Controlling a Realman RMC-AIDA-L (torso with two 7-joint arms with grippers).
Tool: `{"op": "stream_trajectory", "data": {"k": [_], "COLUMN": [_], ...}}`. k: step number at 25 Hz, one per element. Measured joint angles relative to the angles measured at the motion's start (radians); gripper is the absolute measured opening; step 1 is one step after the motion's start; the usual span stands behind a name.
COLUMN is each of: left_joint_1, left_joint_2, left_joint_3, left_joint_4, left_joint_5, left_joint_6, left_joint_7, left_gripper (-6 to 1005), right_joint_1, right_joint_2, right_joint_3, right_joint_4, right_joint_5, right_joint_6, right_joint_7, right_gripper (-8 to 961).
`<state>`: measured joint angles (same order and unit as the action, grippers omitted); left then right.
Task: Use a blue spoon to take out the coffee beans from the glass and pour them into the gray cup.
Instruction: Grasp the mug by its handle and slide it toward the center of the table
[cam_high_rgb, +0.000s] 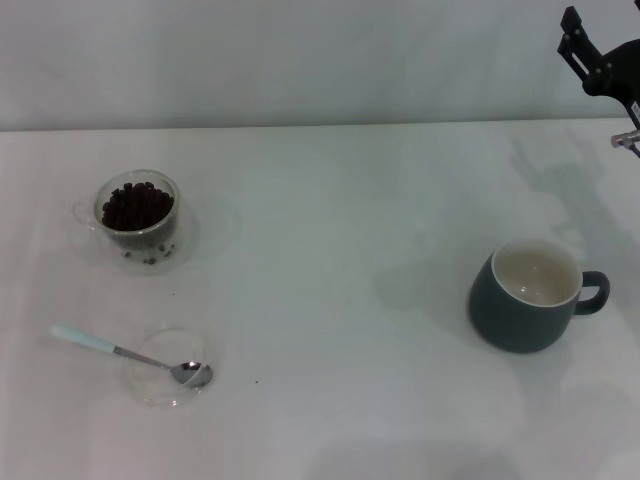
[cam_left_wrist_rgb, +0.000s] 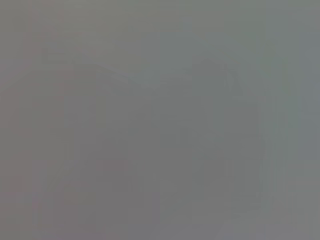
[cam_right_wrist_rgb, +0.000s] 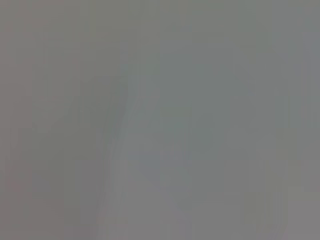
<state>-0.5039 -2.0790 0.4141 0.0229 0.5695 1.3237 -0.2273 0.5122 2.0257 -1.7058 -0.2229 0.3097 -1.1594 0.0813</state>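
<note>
Overhead, a pale white tabletop (cam_high_rgb: 330, 200) meets a plain grey wall (cam_high_rgb: 300, 55). On its left, the clear glass (cam_high_rgb: 137, 215) holds dark coffee beans (cam_high_rgb: 136, 206); the blue spoon (cam_high_rgb: 130, 355) rests on a shallow glass dish (cam_high_rgb: 165, 380); the gray cup (cam_high_rgb: 530, 297) stands right, below the right gripper (cam_high_rgb: 600, 60), open and empty

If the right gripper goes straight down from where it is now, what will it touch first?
Probably only bare table. The right gripper hangs at the far right corner, beyond the gray cup, apparently clear of it. Its exact pointing direction and depth are unclear.
</note>
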Motion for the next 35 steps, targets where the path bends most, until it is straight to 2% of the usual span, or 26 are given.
{"op": "stream_trajectory", "data": {"k": [4, 18, 24, 28, 32, 35], "left_joint_1": [0.007, 0.014, 0.047, 0.078, 0.095, 0.092], "left_joint_2": [0.001, 0.001, -0.001, -0.001, 0.002, 0.003], "left_joint_3": [0.000, 0.000, 0.000, 0.000, -0.004, -0.002], "left_joint_4": [0.001, 0.008, 0.003, 0.008, 0.010, 0.012], "left_joint_5": [0.018, 0.064, 0.064, 0.061, 0.056, 0.058], "left_joint_6": [0.001, 0.003, 0.003, 0.009, 0.020, 0.037], "left_joint_7": [0.000, 0.004, 0.003, -0.002, 0.001, 0.005], "left_gripper": [874, 876, 874, 873, 874, 875], "right_joint_1": [-0.007, -0.018, -0.040, -0.090, -0.167, -0.241], "right_joint_2": [0.001, 0.002, -0.002, -0.016, -0.026, -0.048], "right_joint_3": [0.000, -0.020, -0.083, -0.148, -0.154, -0.150], "right_joint_4": [0.003, 0.002, -0.007, -0.028, -0.067, -0.095], "right_joint_5": [0.000, 0.000, 0.000, -0.013, -0.072, -0.132], "right_joint_6": [-0.034, -0.029, -0.036, -0.060, -0.105, -0.152], "right_joint_7": [0.007, 0.010, 0.045, 0.053, 0.064, 0.124], "right_gripper": [873, 871, 871, 870, 869, 869]}}
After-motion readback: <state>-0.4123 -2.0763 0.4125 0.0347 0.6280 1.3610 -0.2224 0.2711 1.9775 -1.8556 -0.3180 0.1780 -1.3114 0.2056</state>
